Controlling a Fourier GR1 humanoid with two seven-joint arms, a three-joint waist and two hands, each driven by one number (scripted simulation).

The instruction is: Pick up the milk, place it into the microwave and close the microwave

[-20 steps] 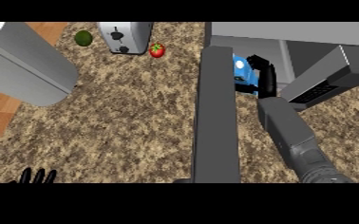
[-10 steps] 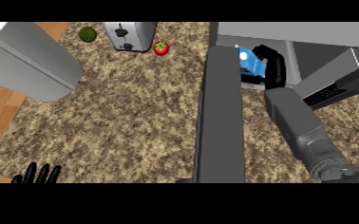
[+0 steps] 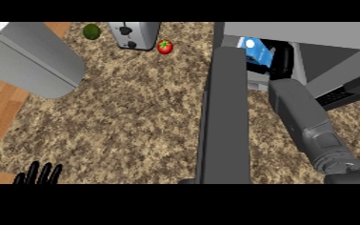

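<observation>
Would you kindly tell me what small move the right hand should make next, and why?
Probably open the right hand to release the milk carton. The carton already appears to be inside the microwave, with the hand curled round it, and the door stands wide open, so it cannot be closed until the arm comes out.

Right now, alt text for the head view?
The right hand holds the milk inside the microwave, whose door stands open across the counter. A toaster, tomato and green fruit sit at the far edge; the left hand rests open at lower left.
</observation>
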